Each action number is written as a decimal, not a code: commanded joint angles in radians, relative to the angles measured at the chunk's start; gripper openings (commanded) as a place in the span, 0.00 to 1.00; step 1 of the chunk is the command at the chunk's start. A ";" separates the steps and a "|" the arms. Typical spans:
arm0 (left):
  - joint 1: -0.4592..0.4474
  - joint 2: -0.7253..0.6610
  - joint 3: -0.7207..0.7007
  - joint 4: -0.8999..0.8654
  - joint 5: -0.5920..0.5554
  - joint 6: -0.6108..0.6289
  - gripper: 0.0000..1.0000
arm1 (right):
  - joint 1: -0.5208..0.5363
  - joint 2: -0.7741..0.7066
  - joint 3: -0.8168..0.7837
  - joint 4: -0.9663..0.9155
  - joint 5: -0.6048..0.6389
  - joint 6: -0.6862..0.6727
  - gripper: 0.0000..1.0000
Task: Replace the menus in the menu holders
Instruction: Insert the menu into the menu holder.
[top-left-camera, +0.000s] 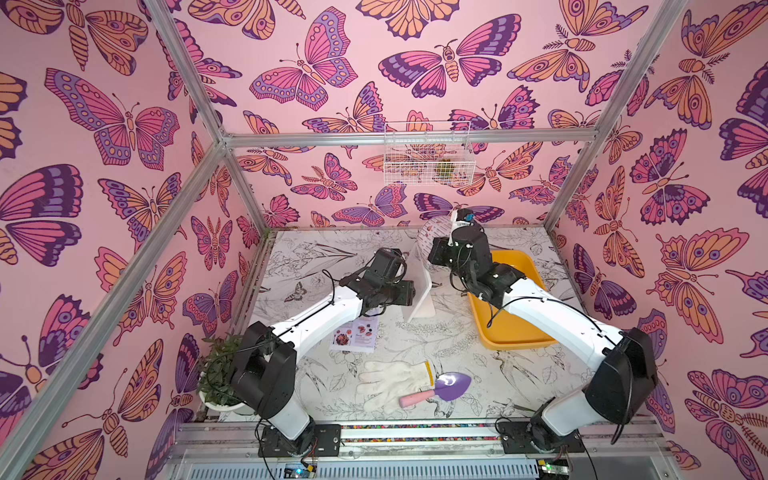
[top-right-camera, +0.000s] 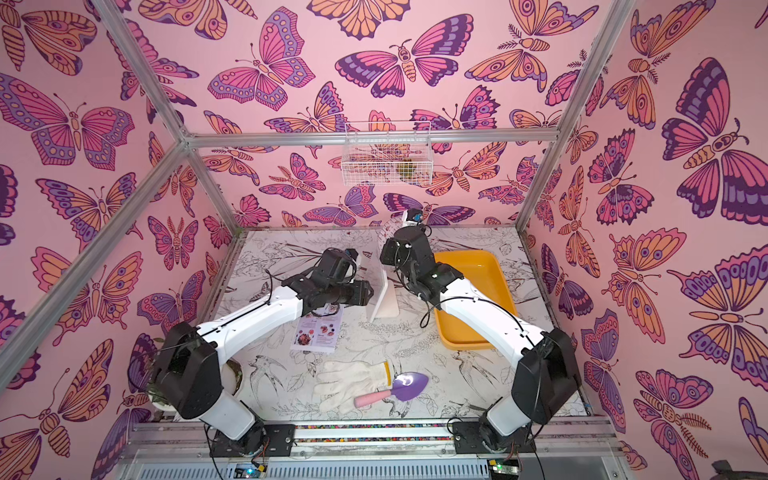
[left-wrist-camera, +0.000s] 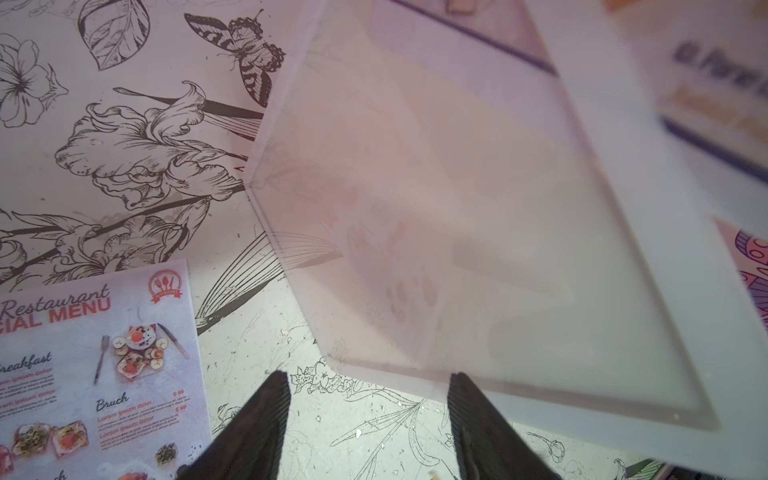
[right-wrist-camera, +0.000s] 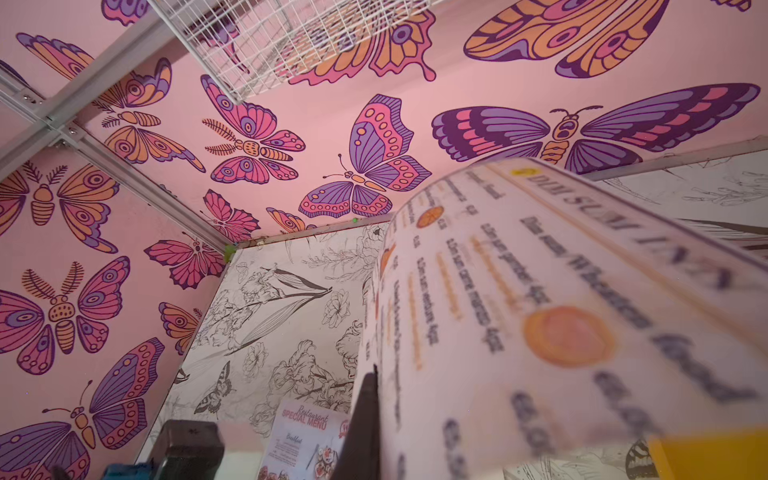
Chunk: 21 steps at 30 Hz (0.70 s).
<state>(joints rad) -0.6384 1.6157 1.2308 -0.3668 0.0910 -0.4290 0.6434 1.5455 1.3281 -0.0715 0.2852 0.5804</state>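
Visibly curled, the Dim Sum Inn menu (right-wrist-camera: 540, 311) shows orange pictures.

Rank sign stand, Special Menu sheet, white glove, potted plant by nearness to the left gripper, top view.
1. sign stand, at the left gripper
2. Special Menu sheet, beneath its arm
3. white glove, front centre
4. potted plant, left corner

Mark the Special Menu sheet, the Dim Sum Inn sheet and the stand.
Special Menu sheet (top-left-camera: 354, 335): in a top view, sheet's middle.
Dim Sum Inn sheet (right-wrist-camera: 540, 291): right wrist view, printed face.
Stand (left-wrist-camera: 478, 232): left wrist view, clear panel.
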 joint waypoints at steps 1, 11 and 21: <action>-0.012 -0.017 -0.016 0.004 0.019 -0.011 0.64 | 0.007 0.016 0.033 -0.026 0.049 0.021 0.00; -0.040 -0.032 -0.054 0.070 0.015 -0.087 0.63 | 0.021 0.043 0.052 -0.059 0.048 0.011 0.00; -0.043 -0.047 -0.048 0.079 -0.017 -0.076 0.63 | 0.021 -0.012 -0.028 -0.038 0.085 -0.023 0.02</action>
<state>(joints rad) -0.6765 1.6043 1.1938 -0.3061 0.0868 -0.5064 0.6571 1.5810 1.3182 -0.1162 0.3305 0.5793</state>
